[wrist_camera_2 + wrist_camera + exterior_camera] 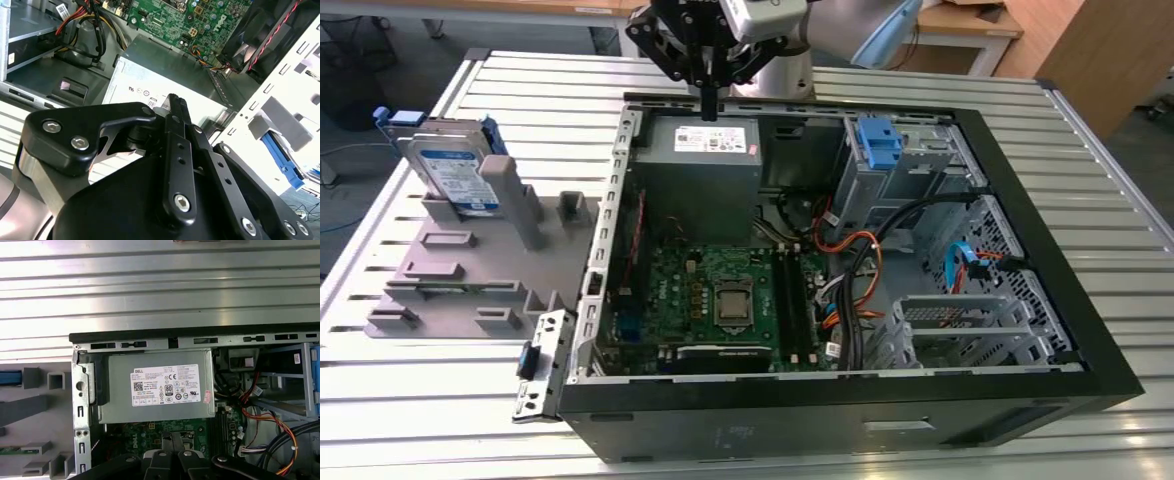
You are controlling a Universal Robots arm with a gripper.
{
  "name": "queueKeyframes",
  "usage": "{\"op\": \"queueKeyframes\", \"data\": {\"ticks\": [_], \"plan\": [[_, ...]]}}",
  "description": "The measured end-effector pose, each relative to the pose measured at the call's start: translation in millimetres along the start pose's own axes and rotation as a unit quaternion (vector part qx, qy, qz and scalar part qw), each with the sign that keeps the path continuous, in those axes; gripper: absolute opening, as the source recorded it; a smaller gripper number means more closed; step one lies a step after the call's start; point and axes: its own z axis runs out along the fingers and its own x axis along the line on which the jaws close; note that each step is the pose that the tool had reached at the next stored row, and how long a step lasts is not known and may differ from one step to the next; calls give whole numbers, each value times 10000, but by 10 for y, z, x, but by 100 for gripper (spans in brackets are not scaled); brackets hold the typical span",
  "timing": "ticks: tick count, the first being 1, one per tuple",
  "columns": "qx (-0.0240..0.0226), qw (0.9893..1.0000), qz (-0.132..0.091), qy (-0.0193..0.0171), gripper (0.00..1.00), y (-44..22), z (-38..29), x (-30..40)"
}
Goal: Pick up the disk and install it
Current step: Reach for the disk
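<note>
The disk (pixel 455 168) stands upright in a slot at the far end of the grey fixture (pixel 454 275), at the exterior view's left. It is silver with a white-and-blue label and a blue carrier around it. My gripper (pixel 708 104) hangs over the far edge of the open computer case (pixel 854 400), just above the grey power supply (pixel 707 142). Its fingers are pressed together with nothing between them. In the second wrist view the gripper (pixel 173 99) points at the power supply's label (pixel 145 92). The first wrist view has the gripper (pixel 172 442) over the power supply (pixel 160 385).
A blue bracket (pixel 878 140) sits in the drive bay at the case's far corner, on the exterior view's right. Orange and black cables (pixel 861 255) run beside the motherboard (pixel 720 300). The case and fixture rest on a ribbed metal table (pixel 1067 150).
</note>
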Motion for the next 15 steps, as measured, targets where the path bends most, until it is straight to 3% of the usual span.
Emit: {"op": "queueKeyframes", "data": {"ticks": [5,15], "plan": [[0,10000,0,0,11,-2,0,15],[0,10000,0,0,11,-9,0,113]]}}
